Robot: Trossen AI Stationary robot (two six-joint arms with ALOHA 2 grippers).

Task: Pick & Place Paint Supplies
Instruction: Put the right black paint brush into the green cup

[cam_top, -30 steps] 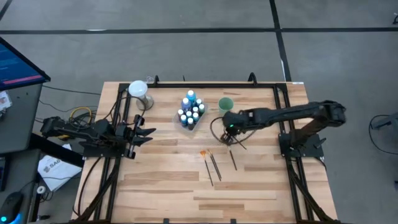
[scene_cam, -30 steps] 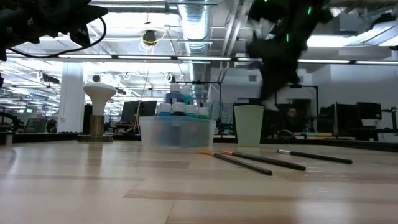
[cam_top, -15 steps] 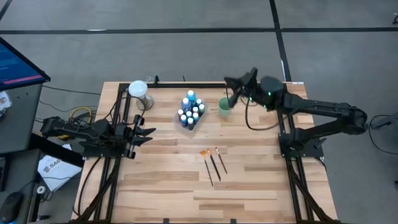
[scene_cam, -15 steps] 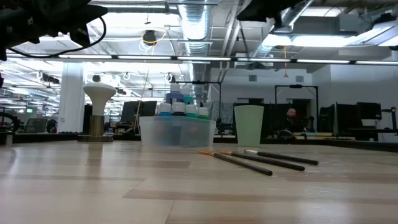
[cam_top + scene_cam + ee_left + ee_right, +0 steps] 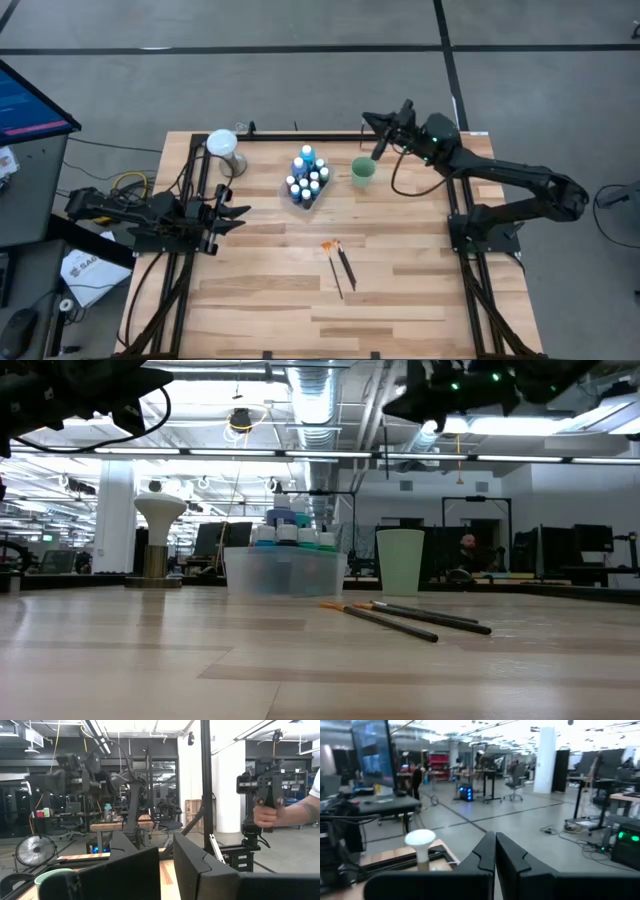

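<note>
Right gripper (image 5: 376, 127): raised above the green cup (image 5: 363, 171), at about two o'clock on the table. Fingers pressed together on a thin dark brush (image 5: 382, 147) that hangs tip-down over the cup's mouth — held so, I judge, to drop in upright.
Left gripper (image 5: 240, 216): waiting at the nine o'clock edge, fingers pressed together, nothing between them.
Brushes on the table (image 5: 341, 267): three lie side by side near the centre, toward six o'clock, one orange-tipped — likely next in line.
Paint bottles (image 5: 308, 179): white-capped and blue, clustered in the clear tray (image 5: 285, 572) at twelve o'clock, just beside the cup.
White lamp-like stand (image 5: 224, 148): ten o'clock, apart from the work.
</note>
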